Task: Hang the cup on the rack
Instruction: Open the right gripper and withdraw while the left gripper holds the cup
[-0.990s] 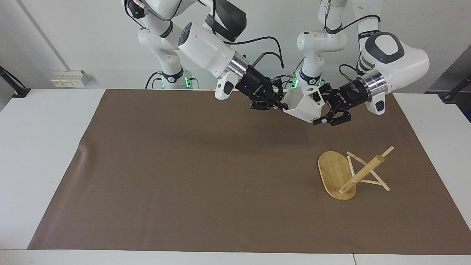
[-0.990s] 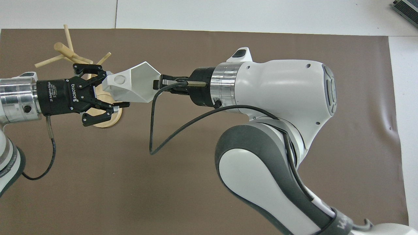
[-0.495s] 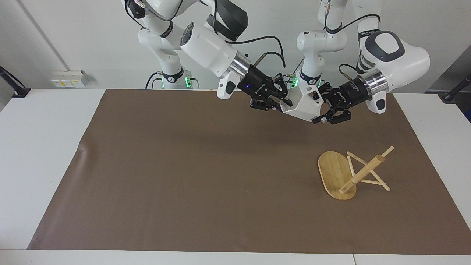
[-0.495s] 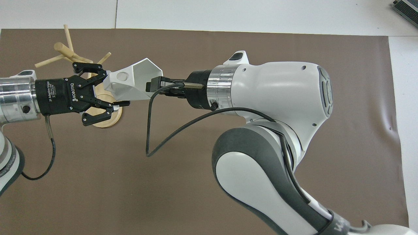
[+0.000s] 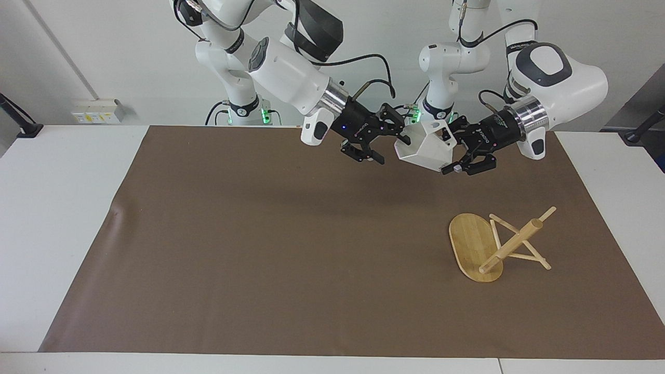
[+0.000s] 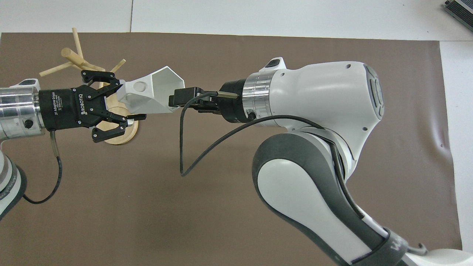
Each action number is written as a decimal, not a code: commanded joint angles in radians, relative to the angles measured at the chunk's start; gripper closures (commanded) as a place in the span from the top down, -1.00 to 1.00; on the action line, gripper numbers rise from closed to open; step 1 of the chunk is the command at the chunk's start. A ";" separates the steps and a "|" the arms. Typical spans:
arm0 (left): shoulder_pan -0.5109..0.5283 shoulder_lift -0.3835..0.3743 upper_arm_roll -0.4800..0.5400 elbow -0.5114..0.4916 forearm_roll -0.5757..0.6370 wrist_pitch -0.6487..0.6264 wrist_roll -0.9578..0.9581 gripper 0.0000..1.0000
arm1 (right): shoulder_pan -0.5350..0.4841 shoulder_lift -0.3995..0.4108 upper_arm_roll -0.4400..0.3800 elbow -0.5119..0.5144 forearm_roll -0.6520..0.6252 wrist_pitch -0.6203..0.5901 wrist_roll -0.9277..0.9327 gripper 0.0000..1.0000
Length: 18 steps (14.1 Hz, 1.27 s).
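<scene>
The white faceted cup hangs in the air over the mat, its open mouth turned toward the right gripper. My left gripper is shut on its handle end; it also shows in the overhead view, holding the cup. My right gripper is open just off the cup's rim, in the overhead view too. The bamboo rack stands upright on the mat toward the left arm's end. Its post and pegs show beside the left gripper, its base partly hidden.
A brown mat covers most of the white table. The rack's oval base lies flat on the mat, with thin pegs sticking out above it.
My right gripper has opened, let go of the cup's rim and drawn back a little. The cup stays in my left gripper, which has barely moved.
</scene>
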 commanded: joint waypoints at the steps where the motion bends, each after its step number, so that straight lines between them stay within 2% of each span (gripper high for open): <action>1: 0.007 -0.013 0.004 -0.004 0.009 0.017 -0.017 -1.00 | -0.016 -0.012 -0.037 0.010 0.007 -0.085 0.015 1.00; 4: 0.038 -0.021 0.007 -0.014 0.058 0.015 -0.060 -1.00 | -0.016 -0.057 -0.144 0.042 0.005 -0.221 0.026 1.00; 6: 0.038 -0.021 0.007 -0.014 0.064 0.018 -0.065 -1.00 | -0.016 -0.095 -0.249 0.071 -0.028 -0.344 0.041 1.00; 7: 0.038 -0.024 0.007 -0.020 0.066 0.030 -0.066 -1.00 | -0.014 -0.104 -0.293 0.097 -0.097 -0.408 0.043 1.00; 9: 0.041 -0.025 0.008 -0.030 0.066 0.055 -0.118 -1.00 | -0.016 -0.103 -0.352 0.192 -0.326 -0.583 0.044 1.00; 11: 0.048 -0.030 0.008 -0.050 0.067 0.087 -0.224 -1.00 | -0.016 -0.101 -0.361 0.220 -0.589 -0.702 0.036 1.00; 12: 0.050 -0.040 0.007 -0.069 0.067 0.118 -0.265 -1.00 | -0.014 -0.103 -0.369 0.220 -0.669 -0.740 0.032 1.00; 14: 0.033 -0.048 0.004 -0.102 0.067 0.203 -0.362 -1.00 | -0.011 -0.110 -0.465 0.220 -0.705 -0.797 0.003 1.00; 16: -0.002 -0.051 -0.001 -0.131 0.067 0.308 -0.418 -1.00 | -0.010 -0.127 -0.595 0.210 -0.705 -0.802 -0.165 1.00; 18: -0.039 -0.062 -0.002 -0.169 0.067 0.400 -0.459 -1.00 | -0.010 -0.135 -0.683 0.200 -0.700 -0.794 -0.278 1.00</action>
